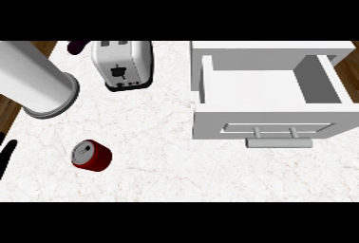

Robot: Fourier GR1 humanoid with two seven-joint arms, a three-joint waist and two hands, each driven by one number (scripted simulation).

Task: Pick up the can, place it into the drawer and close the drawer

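A red can (91,155) with a silver top sits upright on the white marble counter (161,156) at the lower left. The white drawer (252,88) stands pulled open at the right, nothing showing inside it, and its front panel carries a grey bar handle (278,142). Only a black sliver of my left hand (6,156) shows at the left edge, to the left of the can and apart from it. My right hand is out of the picture.
A silver toaster (123,64) stands at the back, left of the drawer. A wide pale grey cylinder (35,78) crosses the upper left corner. A dark purple object (77,46) peeks in beside the toaster. Wooden floor shows past the counter's left edge.
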